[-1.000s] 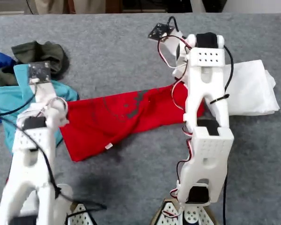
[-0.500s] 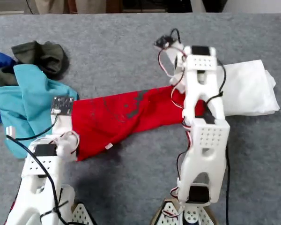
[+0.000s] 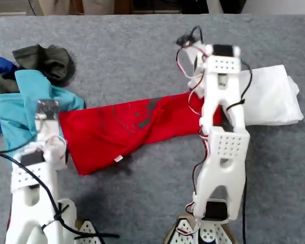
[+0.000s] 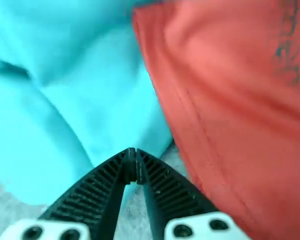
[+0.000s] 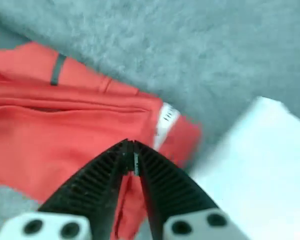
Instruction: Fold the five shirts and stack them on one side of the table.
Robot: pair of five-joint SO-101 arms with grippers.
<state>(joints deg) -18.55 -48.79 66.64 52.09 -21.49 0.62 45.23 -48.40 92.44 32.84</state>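
A red shirt [image 3: 127, 127] lies stretched across the grey desk [image 3: 117, 56], one end against a teal shirt [image 3: 20, 109], the other beside a folded white shirt [image 3: 272, 99]. The left hand [image 4: 132, 167], fingers pressed together, hangs where teal meets red. The right hand [image 5: 130, 159], likewise closed, hovers over the red shirt's other end.

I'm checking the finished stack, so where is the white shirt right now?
In the high view, the white shirt lies folded on the right side of the table, just beyond the red shirt and partly behind the right arm.
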